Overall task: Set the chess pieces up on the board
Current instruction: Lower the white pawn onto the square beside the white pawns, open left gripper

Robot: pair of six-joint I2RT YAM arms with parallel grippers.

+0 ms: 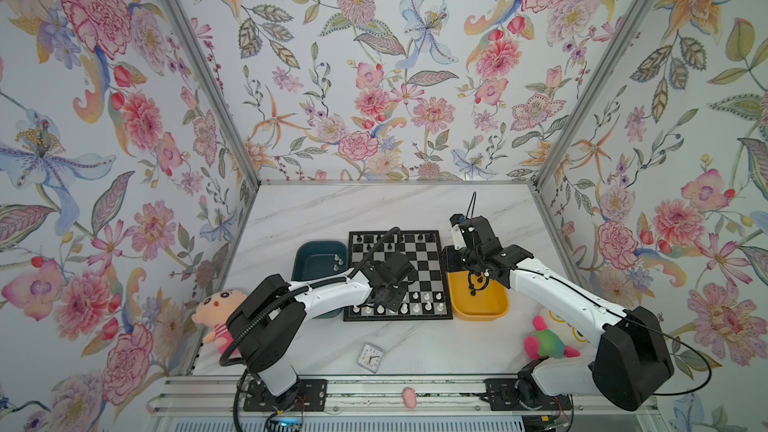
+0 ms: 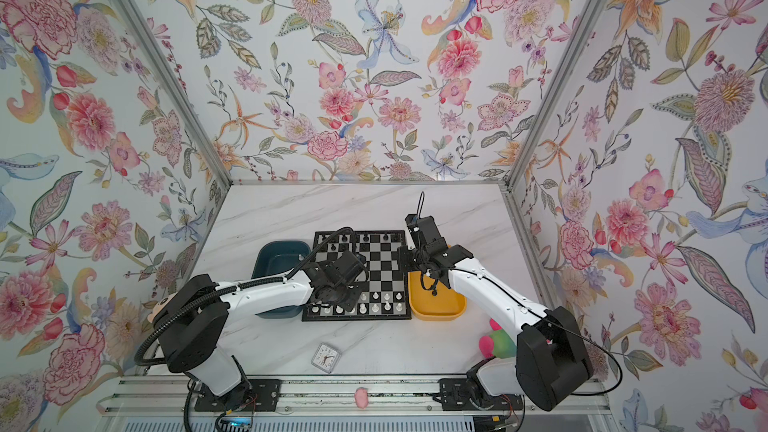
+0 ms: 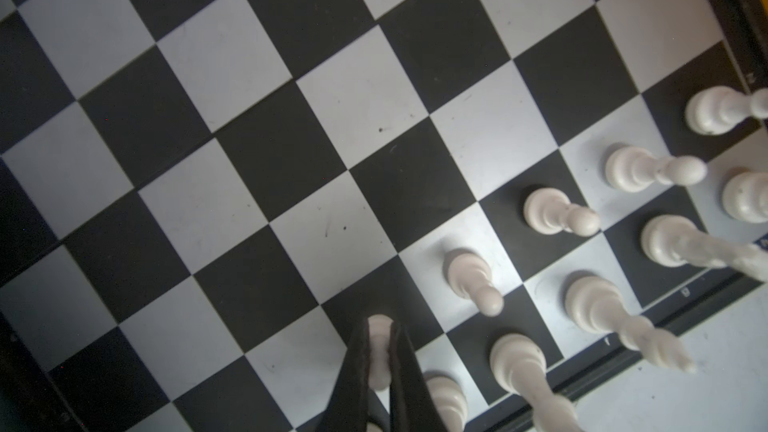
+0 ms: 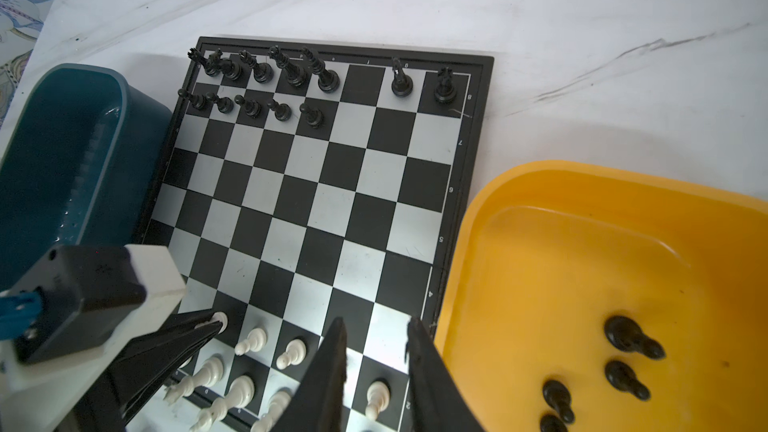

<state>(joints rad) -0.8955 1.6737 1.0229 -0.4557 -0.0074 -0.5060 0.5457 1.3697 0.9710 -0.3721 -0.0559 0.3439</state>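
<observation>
One white pawn point(image 3: 379, 363) clamped in left tool point(image 3: 380, 324); right tool point(image 4: 376, 321) parted, empty; yellow tray point(image 4: 582, 263): four black pieces point(image 4: 631, 338).

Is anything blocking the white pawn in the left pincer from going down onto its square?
Nothing visible does. The left pincer is shut on the white pawn, right over a bare black square of the board. The next white pawn stands one square over, apart from it.

— Where's our left claw point(image 3: 380, 322)?
— Over the board point(image 3: 365, 89), a pawn point(image 3: 379, 367) in it; more pieces point(image 3: 557, 214) just right of it.
— Our right claw point(image 4: 376, 320)?
— Over the board's right edge, a tray point(image 4: 561, 167) holding pieces right of it.
</observation>
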